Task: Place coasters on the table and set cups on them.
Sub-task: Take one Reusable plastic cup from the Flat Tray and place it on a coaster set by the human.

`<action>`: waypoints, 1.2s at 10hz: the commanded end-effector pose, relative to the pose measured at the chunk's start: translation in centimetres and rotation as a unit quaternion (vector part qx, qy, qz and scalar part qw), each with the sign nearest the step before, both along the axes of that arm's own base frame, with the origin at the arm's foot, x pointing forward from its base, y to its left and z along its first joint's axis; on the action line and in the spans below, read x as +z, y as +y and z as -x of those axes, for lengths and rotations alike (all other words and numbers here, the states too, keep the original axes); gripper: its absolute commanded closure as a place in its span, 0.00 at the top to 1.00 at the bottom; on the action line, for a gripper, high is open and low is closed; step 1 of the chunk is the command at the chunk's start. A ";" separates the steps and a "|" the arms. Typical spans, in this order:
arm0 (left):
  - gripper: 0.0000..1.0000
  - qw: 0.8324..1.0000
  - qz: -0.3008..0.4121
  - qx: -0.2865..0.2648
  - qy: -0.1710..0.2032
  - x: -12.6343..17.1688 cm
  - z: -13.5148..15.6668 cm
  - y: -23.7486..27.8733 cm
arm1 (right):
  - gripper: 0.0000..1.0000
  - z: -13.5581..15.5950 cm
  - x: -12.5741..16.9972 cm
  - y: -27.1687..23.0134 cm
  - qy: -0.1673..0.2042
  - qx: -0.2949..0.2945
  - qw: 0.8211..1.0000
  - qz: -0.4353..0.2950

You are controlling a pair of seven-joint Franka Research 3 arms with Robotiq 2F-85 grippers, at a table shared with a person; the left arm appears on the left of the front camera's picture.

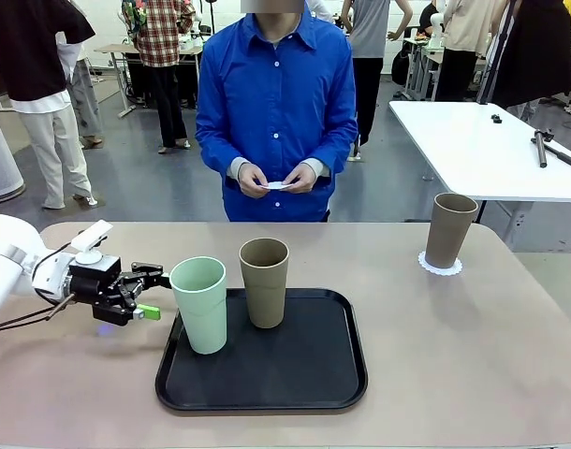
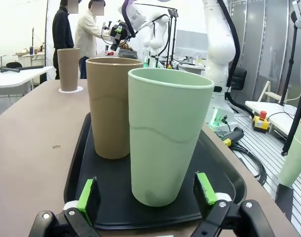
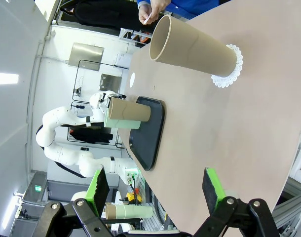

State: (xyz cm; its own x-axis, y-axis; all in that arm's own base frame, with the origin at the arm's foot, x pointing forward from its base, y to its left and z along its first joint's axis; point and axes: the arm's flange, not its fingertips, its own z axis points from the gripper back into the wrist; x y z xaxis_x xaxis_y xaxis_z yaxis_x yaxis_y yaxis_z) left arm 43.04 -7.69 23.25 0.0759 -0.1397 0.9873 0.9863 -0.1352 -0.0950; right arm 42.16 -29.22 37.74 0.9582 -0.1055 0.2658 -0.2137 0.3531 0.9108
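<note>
The beige-pink surface is seen spanning the front view, with a person in a blue shirt standing at its far side. A black rounded-rectangle tray lies flat on the surface, left of the middle and towards the robot's edge.

Two cups stand on the tray. The mint-green cup is placed at the tray's left edge, and the tan-brown cup just beside it, slightly farther back; the two are not seen to touch. A second tan-brown cup stands well apart, near the surface's far right corner. All three are upright, with the long axis vertical, the open mouth upward and the narrower end down.

The left tool is held low over the surface, pointing sideways at the mint-green cup from its left. Its jaws are spread, and in the left wrist view the green pads are seen at either side of the cup's base, with nothing grasped. The right tool is likewise released, its jaws wide and nothing between them.

A lacy white doily coaster lies flat under the second tan-brown cup, its scalloped rim showing around the base. A thin white paper piece is held between the person's hands at waist height, too small to be made out further.
</note>
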 end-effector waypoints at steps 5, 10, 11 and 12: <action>1.00 1.000 0.006 -0.025 0.000 -0.6 0.1 -2.3 | 1.00 0.0 0.0 0.0 0.002 0.000 1.000 0.002; 1.00 0.999 0.001 -0.046 0.003 -1.4 0.0 -4.0 | 1.00 0.0 0.0 0.0 0.002 0.000 1.000 0.002; 1.00 0.999 0.000 -0.049 0.004 -1.5 -0.1 -4.4 | 1.00 0.0 0.0 0.0 0.002 0.000 1.000 0.002; 1.00 0.998 -0.001 -0.054 0.007 -1.8 -0.1 -4.8 | 1.00 0.0 0.0 0.0 0.002 0.000 1.000 0.002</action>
State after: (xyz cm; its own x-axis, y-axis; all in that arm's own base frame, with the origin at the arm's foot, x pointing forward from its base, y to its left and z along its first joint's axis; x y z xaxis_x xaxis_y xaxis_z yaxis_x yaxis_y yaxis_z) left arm 42.78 -11.98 21.77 0.0856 -0.1402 0.9864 0.9656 -0.2322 -0.1168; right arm 42.17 -29.22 37.74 0.9582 -0.1054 0.2658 -0.2138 0.3531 0.9108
